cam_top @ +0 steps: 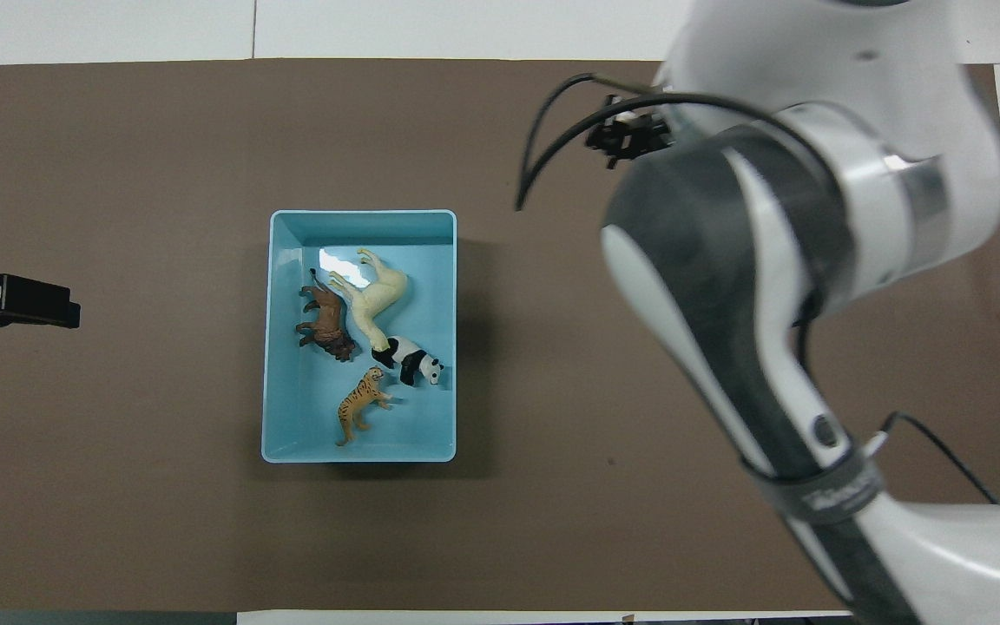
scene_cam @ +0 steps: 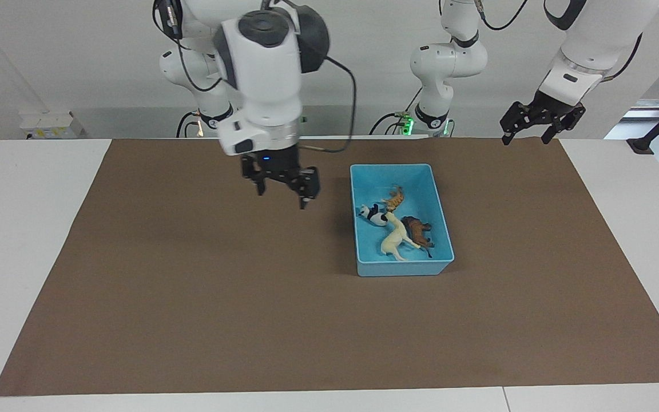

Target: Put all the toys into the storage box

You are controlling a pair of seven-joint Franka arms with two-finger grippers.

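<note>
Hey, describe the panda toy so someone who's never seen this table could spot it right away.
Find the light blue storage box on the brown mat. Four animal toys lie inside; the panda touches the cream horse, beside the tiger. It is the only black-and-white one.

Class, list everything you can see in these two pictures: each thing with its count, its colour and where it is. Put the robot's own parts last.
storage box: one, light blue, on the mat near the table's middle.
tiger: one, orange striped, in the storage box, nearest the robots.
panda: one, black and white, in the storage box beside the tiger.
horse: one, cream white, lying in the storage box, touching the panda.
lion: one, brown, in the storage box beside the horse.
mat: one, brown, covering the table.
table: one, white.
right gripper: one, black, open, over the mat beside the storage box.
left gripper: one, black, open, waiting over the mat's edge.
</note>
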